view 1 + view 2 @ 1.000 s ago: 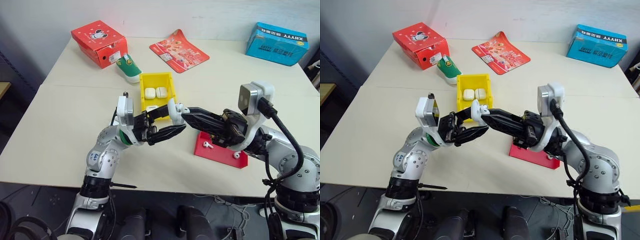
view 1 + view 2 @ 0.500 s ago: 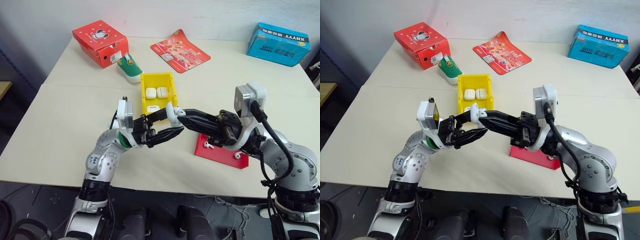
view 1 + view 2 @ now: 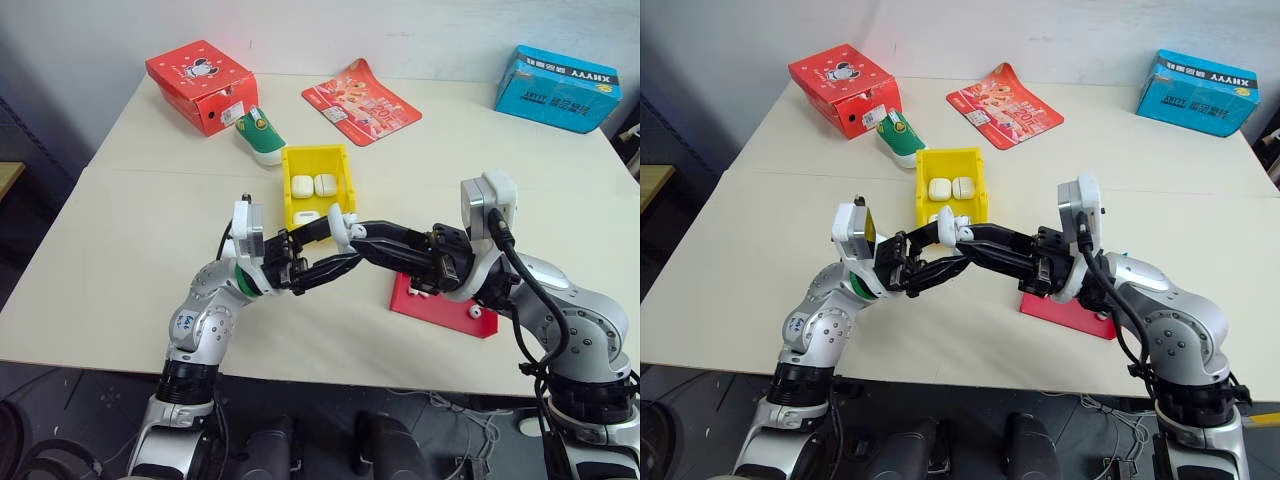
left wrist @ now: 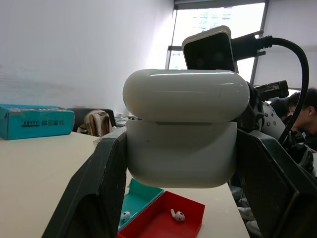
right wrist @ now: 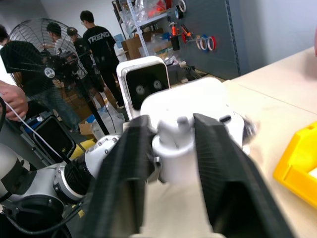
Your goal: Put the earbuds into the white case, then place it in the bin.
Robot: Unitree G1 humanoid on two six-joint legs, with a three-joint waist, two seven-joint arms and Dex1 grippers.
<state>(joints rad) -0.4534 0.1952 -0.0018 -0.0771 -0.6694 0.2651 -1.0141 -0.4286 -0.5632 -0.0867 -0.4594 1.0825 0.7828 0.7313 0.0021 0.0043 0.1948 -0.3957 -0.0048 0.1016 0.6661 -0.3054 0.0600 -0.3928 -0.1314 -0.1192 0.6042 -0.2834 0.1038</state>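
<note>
Glossy white pebble-shaped case (image 4: 184,129) sits pinched in my left jaws (image 3: 335,247) above the surface, right jaws (image 3: 352,238) putting an earbud into it.

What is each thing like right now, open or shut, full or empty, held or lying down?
White case: held off the table, lid looks up.
Left gripper: shut on the white case.
Yellow bin: open top, three other cases inside.
Earbuds: two lying loose in the tray.
Tray: flat on the table.
Red box: closed.
Blue box: closed.
</note>
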